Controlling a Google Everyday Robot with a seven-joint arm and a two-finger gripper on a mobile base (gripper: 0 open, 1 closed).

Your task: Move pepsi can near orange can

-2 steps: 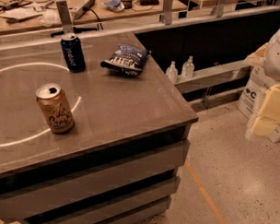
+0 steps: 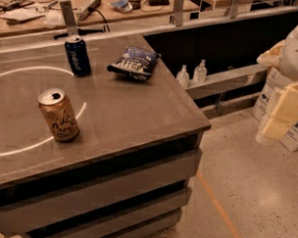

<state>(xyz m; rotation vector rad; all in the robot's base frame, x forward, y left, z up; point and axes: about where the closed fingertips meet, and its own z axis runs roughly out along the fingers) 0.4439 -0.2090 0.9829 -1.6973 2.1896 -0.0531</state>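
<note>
The pepsi can [image 2: 77,55], dark blue with white lettering, stands upright at the back of the grey table [image 2: 139,115]. The orange can [image 2: 58,115], tan-orange with dark script and an open silver top, stands upright nearer the front left. The two cans stand well apart. My gripper [image 2: 286,108] shows as a cream-coloured shape at the right edge, below the white arm [image 2: 295,45]. It is off the table, over the floor and far from both cans.
A dark blue snack bag [image 2: 135,62] lies to the right of the pepsi can, near the table's right edge. Two small clear bottles [image 2: 191,74] stand on a ledge beyond the table. Boxes [image 2: 265,101] sit on the floor at the right. A cluttered workbench [image 2: 54,12] runs behind.
The cans and the bag have not moved. The gripper at the right edge seems to have shifted slightly upward.
</note>
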